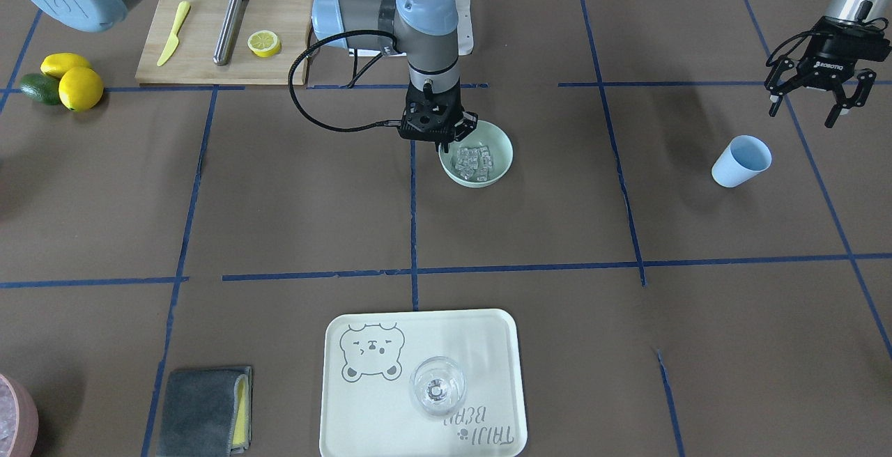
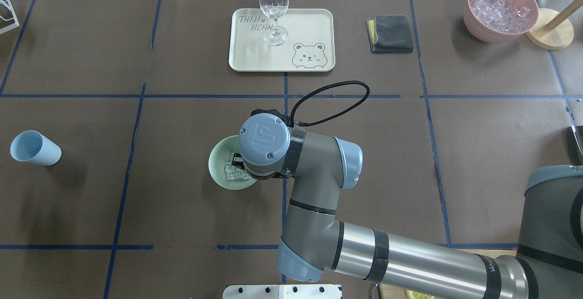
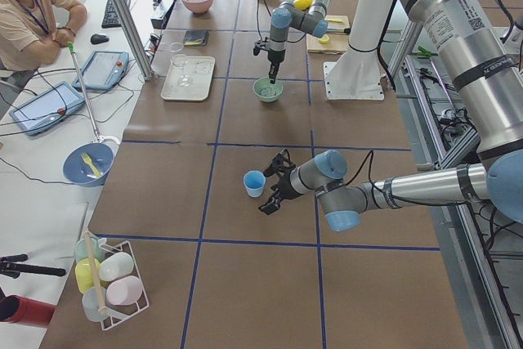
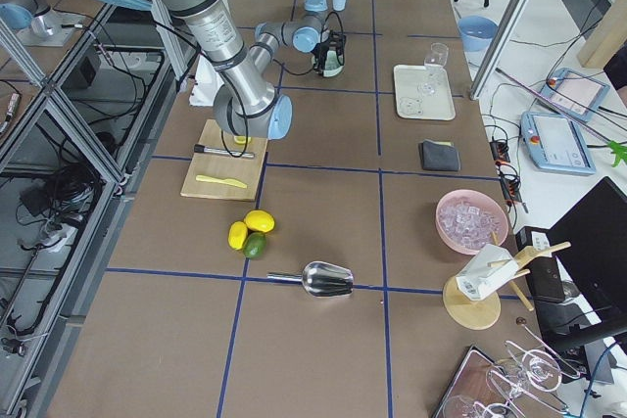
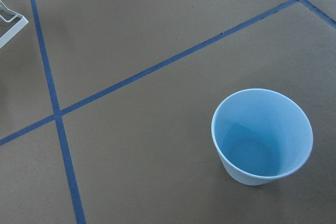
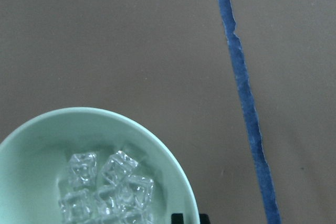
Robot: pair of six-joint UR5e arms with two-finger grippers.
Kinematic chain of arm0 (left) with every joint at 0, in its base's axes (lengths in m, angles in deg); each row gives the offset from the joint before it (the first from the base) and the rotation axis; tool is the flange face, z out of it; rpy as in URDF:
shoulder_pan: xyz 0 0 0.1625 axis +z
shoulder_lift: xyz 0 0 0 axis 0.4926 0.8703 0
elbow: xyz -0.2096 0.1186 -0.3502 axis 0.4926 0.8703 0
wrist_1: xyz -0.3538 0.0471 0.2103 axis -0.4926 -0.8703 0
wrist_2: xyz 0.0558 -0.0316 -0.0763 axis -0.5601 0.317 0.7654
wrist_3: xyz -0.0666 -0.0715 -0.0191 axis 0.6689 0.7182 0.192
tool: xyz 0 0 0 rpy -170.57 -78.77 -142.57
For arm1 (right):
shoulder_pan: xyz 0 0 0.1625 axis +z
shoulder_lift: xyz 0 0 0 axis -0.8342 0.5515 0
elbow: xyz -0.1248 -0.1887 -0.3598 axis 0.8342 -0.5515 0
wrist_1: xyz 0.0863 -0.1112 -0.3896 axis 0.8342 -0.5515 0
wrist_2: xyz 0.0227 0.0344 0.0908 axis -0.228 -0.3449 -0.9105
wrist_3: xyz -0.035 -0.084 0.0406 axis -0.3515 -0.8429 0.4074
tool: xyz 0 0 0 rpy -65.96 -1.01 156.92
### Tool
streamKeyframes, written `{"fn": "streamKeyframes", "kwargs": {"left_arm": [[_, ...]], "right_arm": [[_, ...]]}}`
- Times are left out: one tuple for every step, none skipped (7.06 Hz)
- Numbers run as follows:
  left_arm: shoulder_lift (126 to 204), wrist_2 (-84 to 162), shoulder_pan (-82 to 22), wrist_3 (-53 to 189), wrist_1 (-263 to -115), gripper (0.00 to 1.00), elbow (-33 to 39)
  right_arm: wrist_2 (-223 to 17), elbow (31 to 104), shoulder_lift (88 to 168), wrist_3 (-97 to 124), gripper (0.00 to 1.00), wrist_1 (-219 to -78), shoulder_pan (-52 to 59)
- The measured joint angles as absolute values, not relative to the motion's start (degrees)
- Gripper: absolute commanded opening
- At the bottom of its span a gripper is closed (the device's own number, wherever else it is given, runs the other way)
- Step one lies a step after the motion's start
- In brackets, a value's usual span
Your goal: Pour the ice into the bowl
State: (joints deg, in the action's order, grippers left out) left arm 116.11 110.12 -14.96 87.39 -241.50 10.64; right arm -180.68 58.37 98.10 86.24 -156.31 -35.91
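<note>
The pale mint-green bowl (image 1: 505, 157) stands upright near the table's middle and holds several clear ice cubes (image 1: 474, 161). My right gripper (image 1: 443, 142) stands on the bowl's rim, one finger inside and one outside, closing on it. The bowl (image 2: 218, 162) and ice (image 2: 234, 173) show partly under my right wrist in the overhead view. The right wrist view shows the bowl (image 6: 31, 145) and ice (image 6: 105, 187) up close. The light blue cup (image 1: 742, 161) stands upright and empty (image 5: 261, 137). My left gripper (image 1: 815, 112) is open and empty, raised beside the cup.
A tray (image 1: 362, 401) carries a clear glass (image 1: 437, 387). A grey cloth (image 1: 205, 412) lies beside it. A pink bowl of ice (image 2: 501, 9) stands at the far corner. A cutting board (image 1: 202, 53), lemons (image 1: 77, 84) and a metal scoop (image 4: 328, 279) lie on my right.
</note>
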Motion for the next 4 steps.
{"fn": "streamKeyframes", "kwargs": {"left_arm": [[116.13,110.02,-14.97,87.39,-241.5,1.0,10.56],[116.13,109.98,-14.99,87.39,-241.5,1.0,10.59],[116.13,109.98,-15.01,87.39,-241.5,1.0,10.66],[116.13,109.99,-15.0,87.39,-241.5,1.0,10.73]], "right_arm": [[-180.96,58.68,97.68,86.32,0.0,-156.33,-35.38],[-182.89,60.1,97.86,86.38,0.0,-156.45,-33.73],[-186.33,63.59,99.8,86.36,0.0,-156.51,-31.16],[-189.26,69.54,104.67,85.98,0.0,-156.27,-28.68]]}}
